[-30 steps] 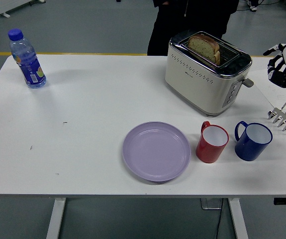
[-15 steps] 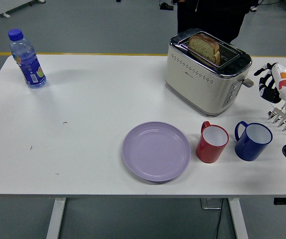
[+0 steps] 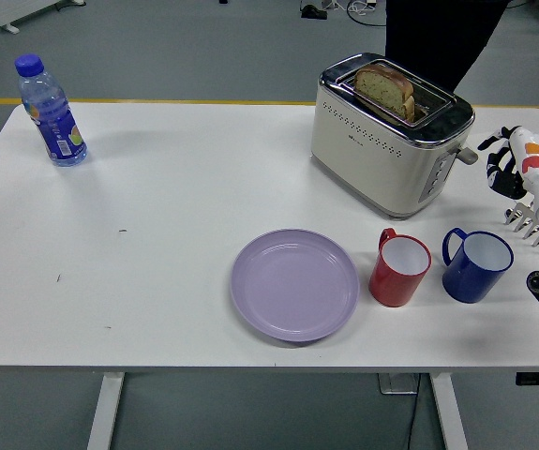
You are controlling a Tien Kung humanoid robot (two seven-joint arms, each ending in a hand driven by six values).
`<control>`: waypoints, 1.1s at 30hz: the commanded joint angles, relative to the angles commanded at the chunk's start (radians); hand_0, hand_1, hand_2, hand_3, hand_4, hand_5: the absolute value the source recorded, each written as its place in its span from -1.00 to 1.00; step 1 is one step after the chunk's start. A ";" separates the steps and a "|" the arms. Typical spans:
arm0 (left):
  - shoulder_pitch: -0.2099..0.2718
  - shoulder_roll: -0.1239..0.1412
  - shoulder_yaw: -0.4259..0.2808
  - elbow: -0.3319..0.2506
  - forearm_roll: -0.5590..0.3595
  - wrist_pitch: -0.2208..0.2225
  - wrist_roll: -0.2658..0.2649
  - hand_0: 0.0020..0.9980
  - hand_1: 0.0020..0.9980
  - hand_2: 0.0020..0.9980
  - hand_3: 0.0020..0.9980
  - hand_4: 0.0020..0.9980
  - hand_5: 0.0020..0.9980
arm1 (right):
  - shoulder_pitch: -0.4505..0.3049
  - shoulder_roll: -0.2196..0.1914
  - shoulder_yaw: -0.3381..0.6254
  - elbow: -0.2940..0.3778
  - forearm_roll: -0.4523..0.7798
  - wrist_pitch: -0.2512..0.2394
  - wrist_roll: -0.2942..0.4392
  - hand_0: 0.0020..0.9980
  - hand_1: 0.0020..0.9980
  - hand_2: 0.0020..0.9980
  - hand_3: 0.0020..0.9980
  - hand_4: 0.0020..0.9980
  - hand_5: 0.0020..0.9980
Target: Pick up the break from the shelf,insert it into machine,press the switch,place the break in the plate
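Observation:
A slice of brown bread (image 3: pixel 385 90) stands upright in the slot of the cream toaster (image 3: pixel 381 150), its top sticking out. The toaster's lever (image 3: pixel 465 154) juts from the right end. My right hand (image 3: pixel 497 165), white and orange with black fingers, hovers just right of that lever with its fingers loosely bent and holding nothing. The empty purple plate (image 3: pixel 294 284) lies toward the front of the table, left of the mugs. My left arm is out of view.
A red mug (image 3: pixel 400 268) and a blue mug (image 3: pixel 476 265) stand in front of the toaster. A metal rack (image 3: pixel 529 221) sits partly behind my right arm. A blue water bottle (image 3: pixel 52 112) stands far left. A person's dark legs (image 3: pixel 438 37) show behind the toaster.
My right hand has come down, still just beside the toaster lever. The person behind the table has stepped to the right.

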 joint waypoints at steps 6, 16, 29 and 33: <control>-0.001 0.000 0.001 0.000 0.000 0.000 0.001 0.39 0.18 0.44 0.36 0.00 0.93 | 0.008 0.013 -0.008 -0.021 0.001 -0.001 0.004 -0.40 -0.42 -0.26 0.12 -0.15 -1.00; -0.002 0.000 0.003 0.000 -0.003 0.000 0.001 0.39 0.18 0.44 0.35 0.01 0.93 | 0.008 0.026 -0.010 -0.047 0.003 -0.002 0.003 -0.41 -0.43 -0.26 0.12 -0.15 -1.00; -0.004 0.000 0.003 0.000 -0.004 0.001 0.002 0.39 0.18 0.44 0.36 0.01 0.92 | 0.009 0.041 -0.011 -0.071 0.004 -0.006 0.004 -0.41 -0.43 -0.26 0.12 -0.15 -1.00; -0.004 0.000 0.003 0.000 -0.002 0.000 0.003 0.39 0.18 0.44 0.36 0.01 0.92 | 0.010 0.048 -0.012 -0.080 0.006 -0.007 0.005 -0.41 -0.43 -0.26 0.12 -0.14 -1.00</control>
